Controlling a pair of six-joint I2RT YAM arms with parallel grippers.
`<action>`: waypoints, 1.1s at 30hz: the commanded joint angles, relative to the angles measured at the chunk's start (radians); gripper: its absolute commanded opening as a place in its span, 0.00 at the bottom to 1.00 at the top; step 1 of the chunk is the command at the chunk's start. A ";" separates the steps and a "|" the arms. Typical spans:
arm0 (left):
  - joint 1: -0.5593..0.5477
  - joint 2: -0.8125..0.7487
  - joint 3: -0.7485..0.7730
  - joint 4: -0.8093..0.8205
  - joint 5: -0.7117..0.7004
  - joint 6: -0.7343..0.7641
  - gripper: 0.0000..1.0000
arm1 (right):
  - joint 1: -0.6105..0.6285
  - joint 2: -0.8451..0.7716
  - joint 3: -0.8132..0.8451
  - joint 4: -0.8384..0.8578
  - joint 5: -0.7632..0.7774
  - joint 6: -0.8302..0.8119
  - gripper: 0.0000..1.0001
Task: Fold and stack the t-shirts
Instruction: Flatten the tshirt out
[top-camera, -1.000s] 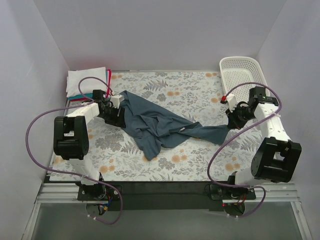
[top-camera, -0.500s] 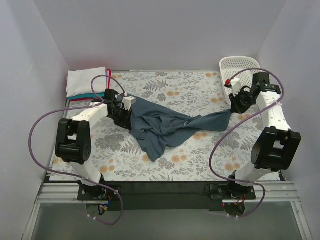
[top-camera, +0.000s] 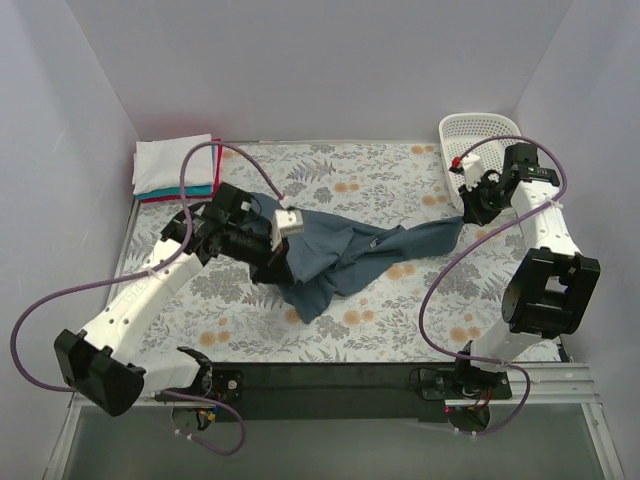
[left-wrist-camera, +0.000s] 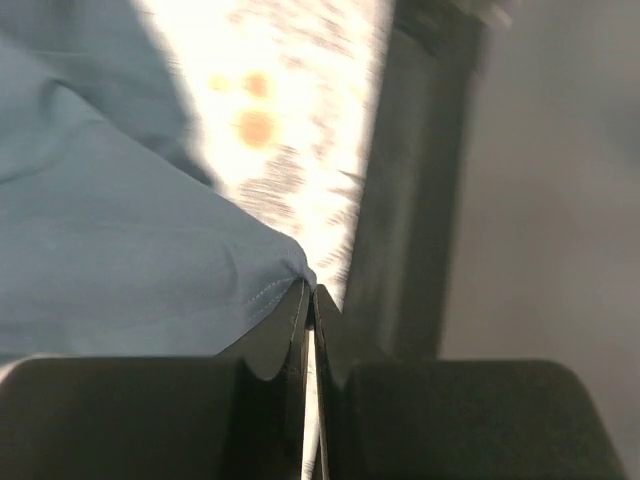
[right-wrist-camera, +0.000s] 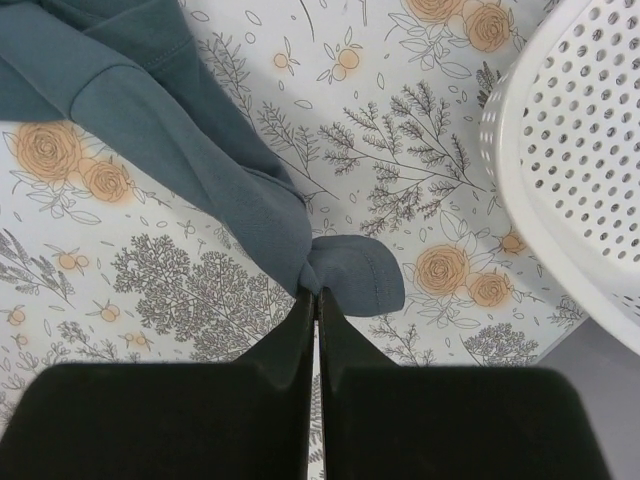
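A dark slate-blue t-shirt lies bunched across the middle of the floral table. My left gripper is shut on its left edge; in the left wrist view the hem is pinched at the tips of my left gripper. At the shirt's right end, beside the basket, my right gripper is shut on it. The right wrist view shows my right gripper clamping a fold of blue cloth. Folded white, teal and red t-shirts are stacked at the back left corner.
A white plastic mesh basket stands at the back right corner, close to the right arm, and its rim fills the right side of the right wrist view. Purple cables loop from both arms. A black rail runs along the near edge.
The left gripper closed on the shirt's left edge and pulled it right and toward the near edge. The right gripper carried its end up toward the basket, then held.
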 joint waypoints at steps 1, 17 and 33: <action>-0.160 -0.086 -0.063 -0.264 0.085 0.155 0.00 | -0.008 -0.029 -0.012 0.028 0.026 -0.035 0.01; -0.040 0.073 -0.031 -0.089 -0.063 0.143 0.32 | 0.004 -0.043 -0.045 0.025 -0.024 -0.061 0.01; -0.291 0.068 -0.325 0.272 -0.286 -0.029 0.65 | 0.012 -0.118 -0.013 0.002 0.000 -0.049 0.01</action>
